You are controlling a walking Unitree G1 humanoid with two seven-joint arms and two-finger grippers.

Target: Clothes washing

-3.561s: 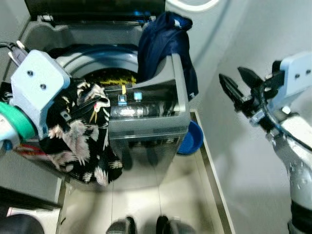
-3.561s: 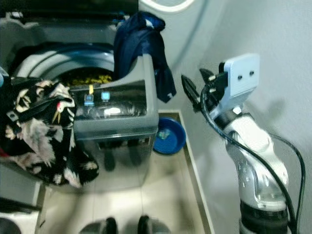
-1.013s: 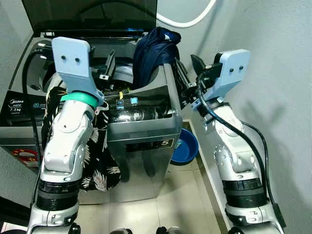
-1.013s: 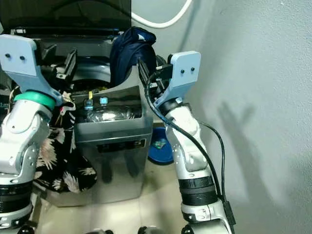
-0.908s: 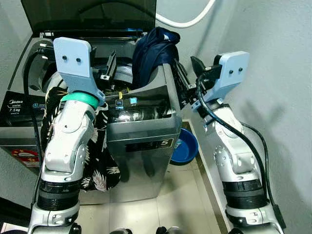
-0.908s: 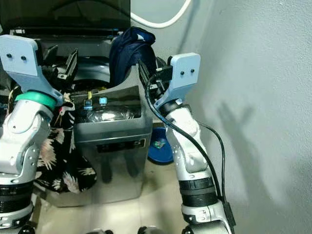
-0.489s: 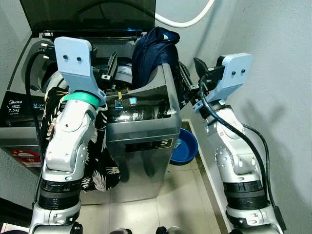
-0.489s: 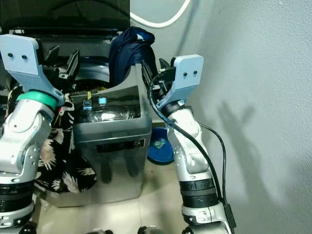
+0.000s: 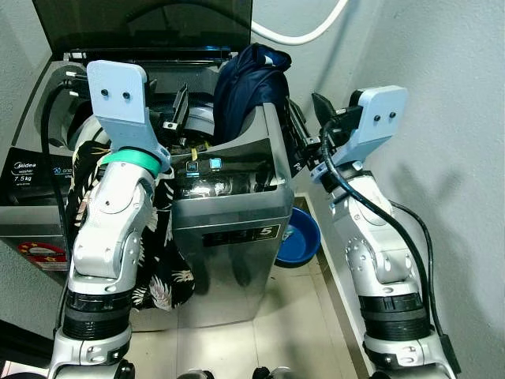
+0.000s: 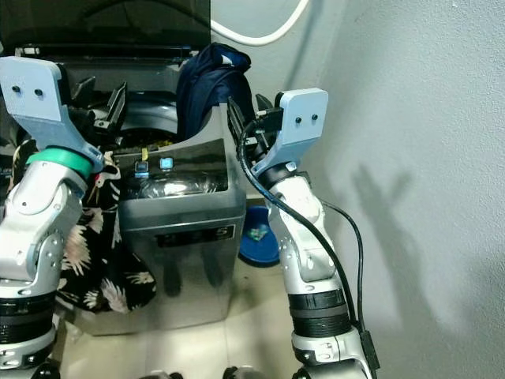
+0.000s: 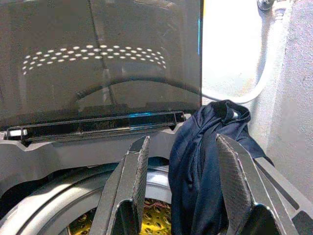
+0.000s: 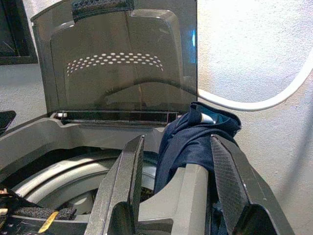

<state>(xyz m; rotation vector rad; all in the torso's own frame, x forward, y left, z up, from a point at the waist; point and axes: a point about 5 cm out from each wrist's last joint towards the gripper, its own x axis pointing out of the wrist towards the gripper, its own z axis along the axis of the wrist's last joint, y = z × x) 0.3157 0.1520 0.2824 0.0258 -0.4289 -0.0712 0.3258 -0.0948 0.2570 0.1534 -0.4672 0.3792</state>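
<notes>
Draping over the washing machine [image 9: 229, 209] front edge, floral garment [image 9: 162, 268] not loaded. Left claw [image 9: 175, 110] above the drum, fingers spread, empty. Right claw [image 9: 298, 138] spread at the machine's right rim beside the navy garment [image 9: 248, 91], which hangs over that rim; both garments left to load.

The top-loading washing machine [image 9: 229, 209] is grey, with its dark tinted lid [image 9: 142, 24] raised upright at the rear. A navy garment [image 9: 248, 87] hangs draped over the machine's right rear rim. A black floral-print garment [image 9: 162, 260] hangs over the left front edge, down the cabinet side. Yellow shines on the perforated metal wall inside the drum.
</notes>
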